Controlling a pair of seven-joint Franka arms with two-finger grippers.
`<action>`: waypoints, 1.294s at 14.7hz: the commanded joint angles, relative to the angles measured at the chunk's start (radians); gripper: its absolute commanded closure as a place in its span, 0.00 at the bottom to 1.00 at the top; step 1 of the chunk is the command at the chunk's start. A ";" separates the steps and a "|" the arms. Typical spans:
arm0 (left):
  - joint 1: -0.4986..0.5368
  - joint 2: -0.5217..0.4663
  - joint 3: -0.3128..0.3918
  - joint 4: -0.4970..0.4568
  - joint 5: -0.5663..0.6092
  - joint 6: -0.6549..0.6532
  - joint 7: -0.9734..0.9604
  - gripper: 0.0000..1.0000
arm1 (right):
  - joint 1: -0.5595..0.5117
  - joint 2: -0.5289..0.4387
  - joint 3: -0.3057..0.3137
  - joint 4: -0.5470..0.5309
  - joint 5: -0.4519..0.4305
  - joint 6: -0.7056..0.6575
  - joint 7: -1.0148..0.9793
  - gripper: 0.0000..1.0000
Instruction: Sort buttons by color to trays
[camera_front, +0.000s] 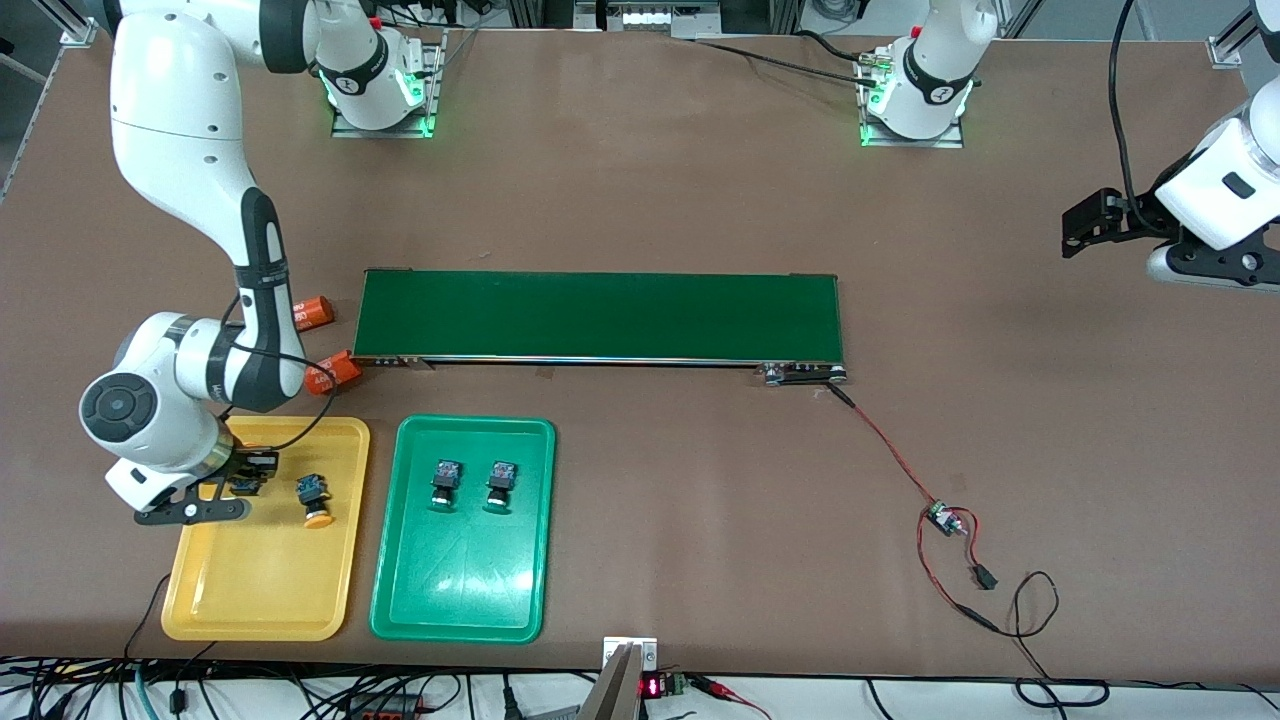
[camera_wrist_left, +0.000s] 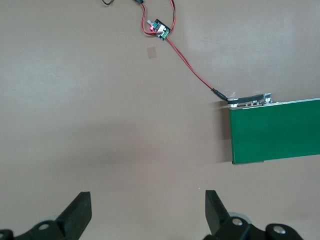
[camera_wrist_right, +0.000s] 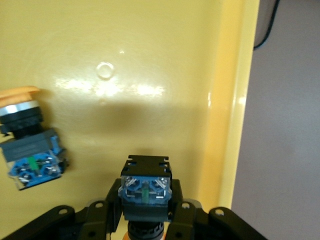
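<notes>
Over the yellow tray (camera_front: 200, 590), right gripper (camera_front: 240, 487) jaws clamp a button (camera_wrist_right: 145, 192); left gripper (camera_wrist_left: 148, 210) jaws apart.

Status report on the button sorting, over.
Right gripper shut on a button over the yellow tray. One yellow button lies in it, two green buttons in the green tray. Left gripper open, waiting. Nothing in the way.

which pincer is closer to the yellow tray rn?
Right. The right pincer is over the yellow tray, shut on a button. The left pincer waits open at the left arm's table end.
</notes>
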 joint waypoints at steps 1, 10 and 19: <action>0.000 0.011 0.002 0.028 0.008 -0.018 0.020 0.00 | -0.021 0.015 0.019 0.021 0.003 0.005 -0.023 0.91; 0.000 0.011 0.002 0.028 0.008 -0.019 0.020 0.00 | -0.021 -0.074 0.042 0.022 0.077 -0.057 -0.025 0.00; 0.000 0.011 0.002 0.028 0.008 -0.021 0.022 0.00 | -0.002 -0.286 0.039 0.151 0.068 -0.522 -0.026 0.00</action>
